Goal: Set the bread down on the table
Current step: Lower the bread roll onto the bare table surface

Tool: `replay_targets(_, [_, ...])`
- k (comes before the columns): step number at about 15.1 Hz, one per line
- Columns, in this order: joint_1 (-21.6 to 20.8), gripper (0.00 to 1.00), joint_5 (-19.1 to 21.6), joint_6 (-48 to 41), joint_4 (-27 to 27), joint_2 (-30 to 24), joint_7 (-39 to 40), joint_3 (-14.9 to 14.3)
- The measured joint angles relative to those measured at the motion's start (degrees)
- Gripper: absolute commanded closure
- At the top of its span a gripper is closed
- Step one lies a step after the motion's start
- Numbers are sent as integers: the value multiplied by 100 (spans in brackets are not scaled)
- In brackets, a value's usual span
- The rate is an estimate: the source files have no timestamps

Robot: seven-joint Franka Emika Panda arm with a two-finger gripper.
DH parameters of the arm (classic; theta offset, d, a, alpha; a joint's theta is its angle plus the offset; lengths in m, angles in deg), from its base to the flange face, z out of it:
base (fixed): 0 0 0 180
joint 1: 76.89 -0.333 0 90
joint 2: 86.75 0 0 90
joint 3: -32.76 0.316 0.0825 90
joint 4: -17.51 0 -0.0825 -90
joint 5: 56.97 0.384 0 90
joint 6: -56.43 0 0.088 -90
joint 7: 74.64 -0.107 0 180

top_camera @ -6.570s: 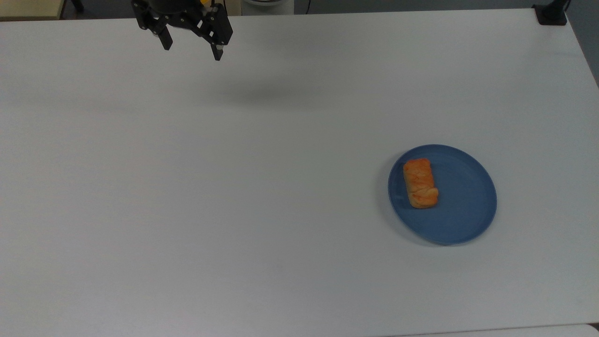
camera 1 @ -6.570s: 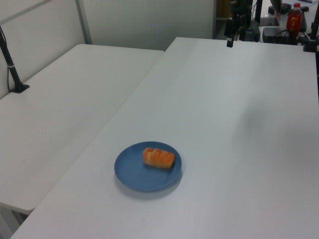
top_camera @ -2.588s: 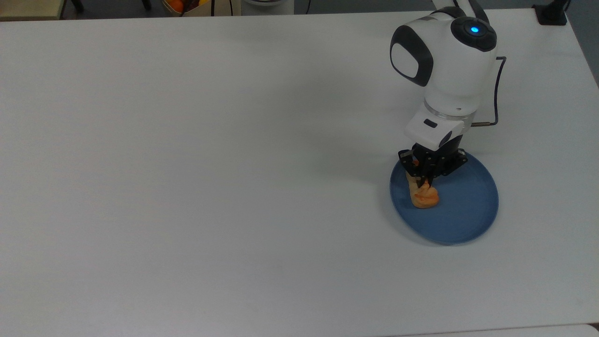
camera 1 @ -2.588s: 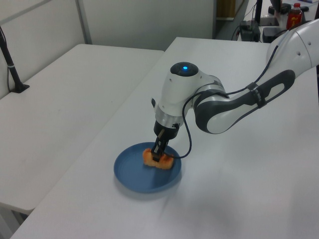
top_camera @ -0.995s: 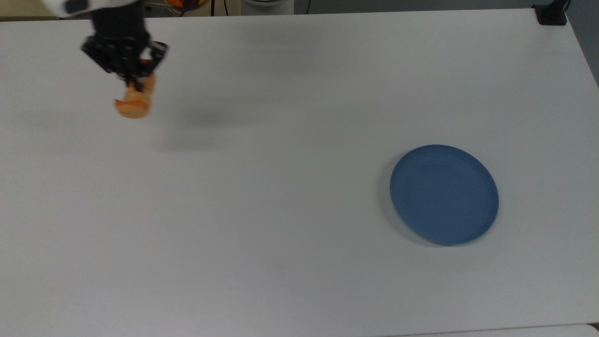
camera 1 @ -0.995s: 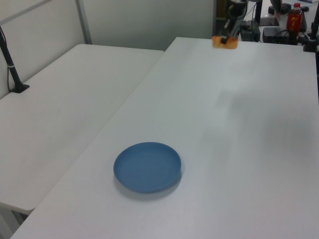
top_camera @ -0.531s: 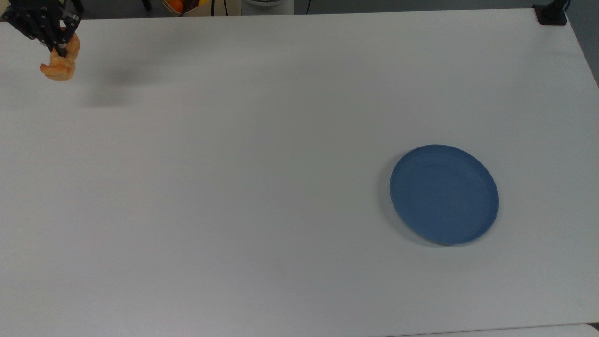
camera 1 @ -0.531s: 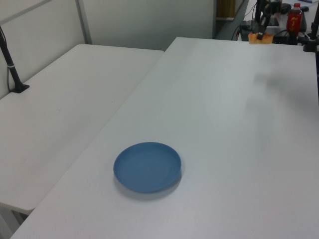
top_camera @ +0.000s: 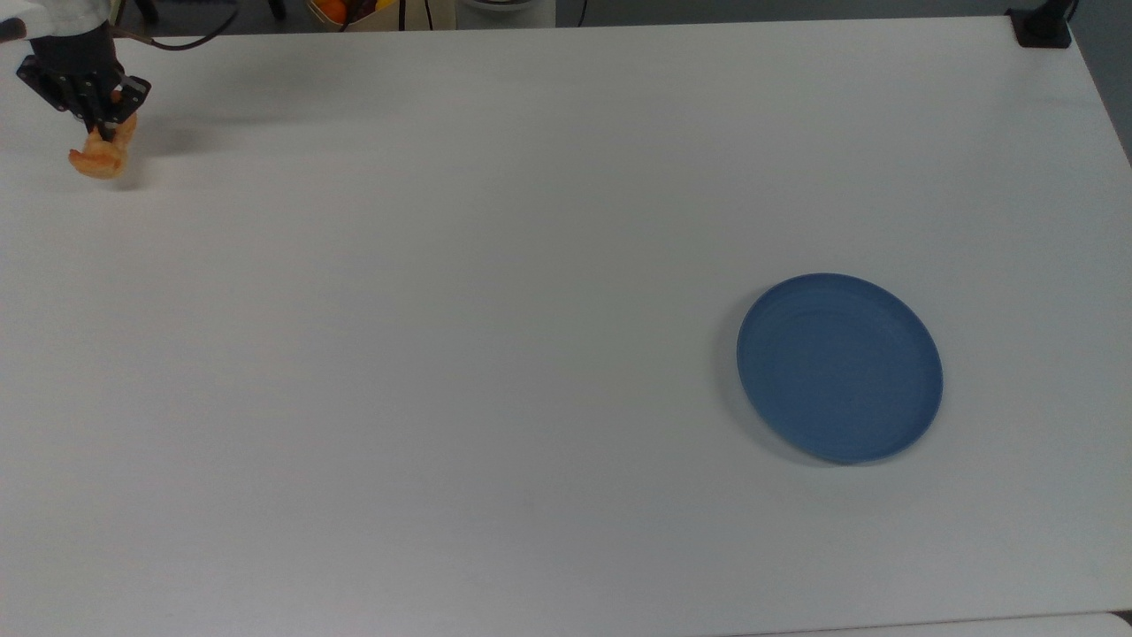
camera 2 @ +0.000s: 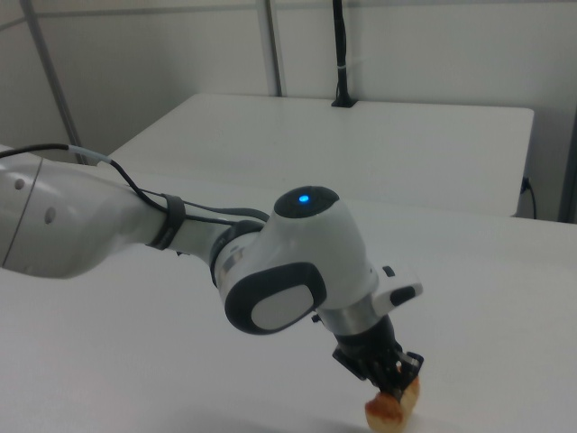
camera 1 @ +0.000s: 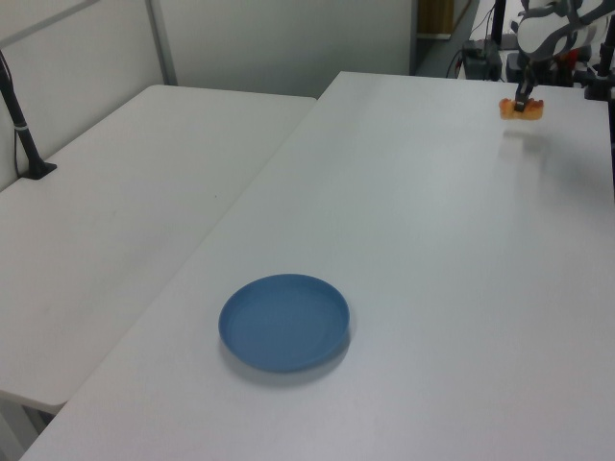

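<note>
The bread (top_camera: 100, 157) is a small golden-orange roll at the top view's far upper left, just above or touching the white table (top_camera: 495, 292). My gripper (top_camera: 104, 131) is shut on the bread's upper part and comes down on it from above. The left view has the bread (camera 1: 521, 109) at the table's far right end with the gripper (camera 1: 520, 101) on it. In the right view the bread (camera 2: 392, 409) hangs under the gripper (camera 2: 389, 389) near the lower edge; whether it rests on the table I cannot tell.
An empty round blue plate (top_camera: 839, 367) lies at the top view's right, far from the bread; it also shows in the left view (camera 1: 284, 322). A second white table (camera 1: 115, 211) adjoins on the left view's left. A black mount (top_camera: 1040, 26) sits at the top view's upper right corner.
The gripper has carried the bread from the plate across to the top view's far upper left, and in the last half second lowered it toward the table surface.
</note>
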Motion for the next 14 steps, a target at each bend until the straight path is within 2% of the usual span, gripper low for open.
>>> replay_targets(3, [156,100,84,37,25,86,207,5])
replay_targets(5, [261,100,292,70,38,179,353,14])
replay_targets(8, [395,100,734,596,58,460,552,113])
replay_targets(10, [474,100,839,685,140,596,557,221])
replay_targets(12, [630,96,866,695,272,749,558,386])
replay_targets(13, [707,89,866,697,350,804,558,466])
replay_targets(14, [779,72,866,697,429,860,558,543])
